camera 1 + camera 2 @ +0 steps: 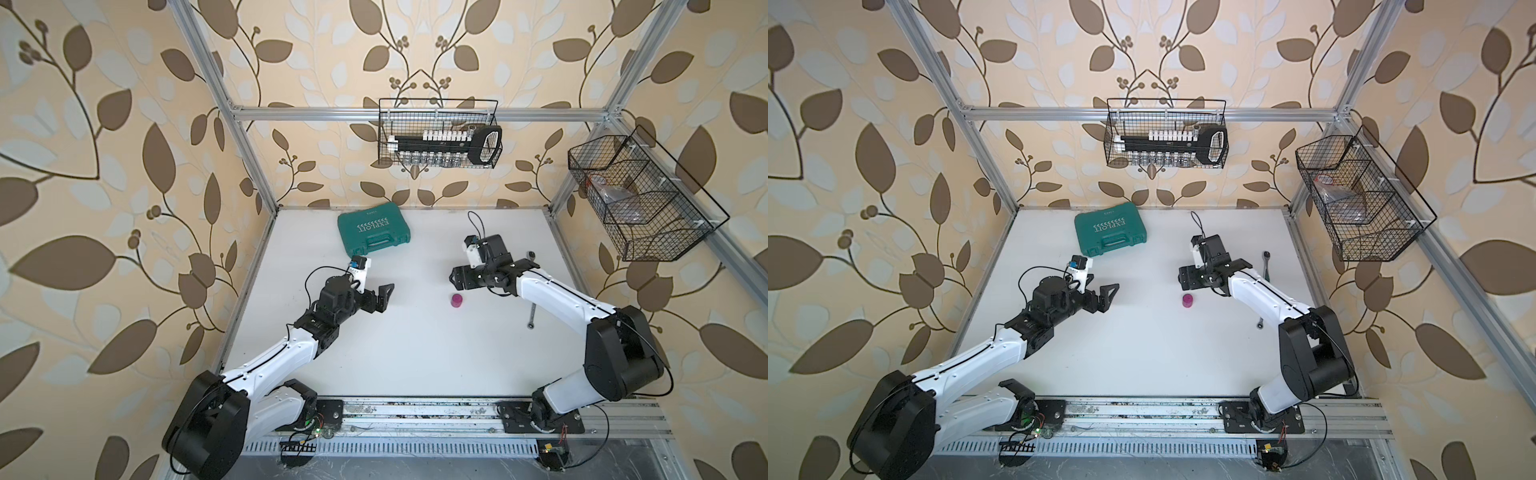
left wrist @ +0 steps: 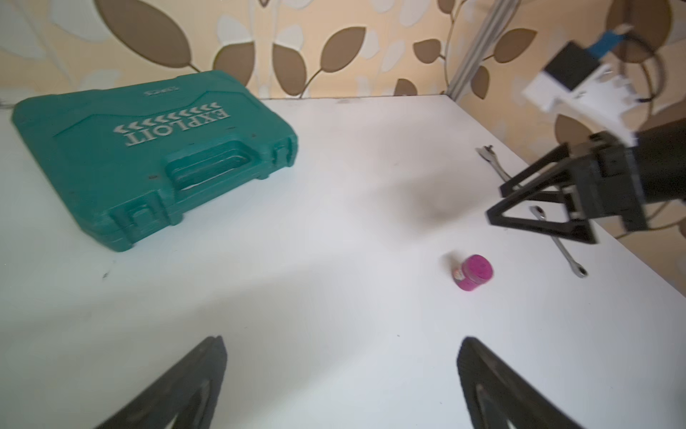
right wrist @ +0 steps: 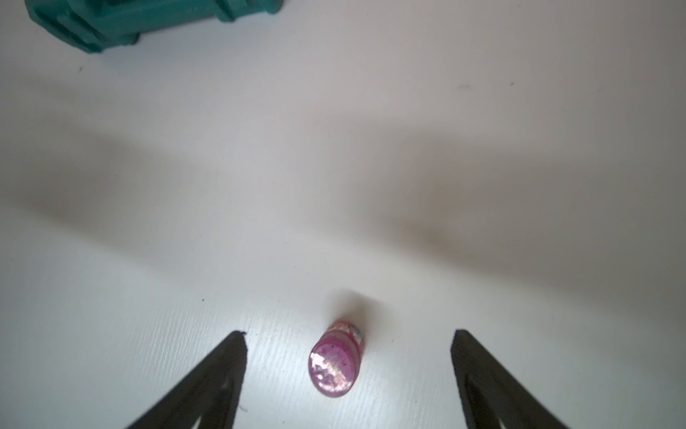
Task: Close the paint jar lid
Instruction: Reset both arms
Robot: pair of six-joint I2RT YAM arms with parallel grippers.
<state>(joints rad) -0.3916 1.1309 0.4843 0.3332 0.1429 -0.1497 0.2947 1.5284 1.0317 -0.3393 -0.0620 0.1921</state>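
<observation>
The magenta paint jar (image 1: 456, 302) (image 1: 1187, 303) stands upright on the white table, right of centre. The lid (image 3: 333, 366) (image 2: 479, 267) sits on top of the jar's body (image 3: 352, 331) (image 2: 463, 283); how tightly it sits I cannot tell. My right gripper (image 1: 454, 279) (image 1: 1181, 278) (image 3: 349, 333) hovers just behind the jar, open, fingers wide on either side and touching nothing. It also shows in the left wrist view as the right gripper (image 2: 497, 205). My left gripper (image 1: 386, 296) (image 1: 1111, 293) (image 2: 342, 341) is open and empty, well left of the jar.
A green tool case (image 1: 374, 232) (image 2: 148, 156) lies at the back left. A wrench (image 1: 532, 313) (image 2: 564, 252) and a ratchet (image 1: 1266, 262) lie under the right arm. Wire baskets hang on the back wall (image 1: 440, 137) and on the right wall (image 1: 640, 199).
</observation>
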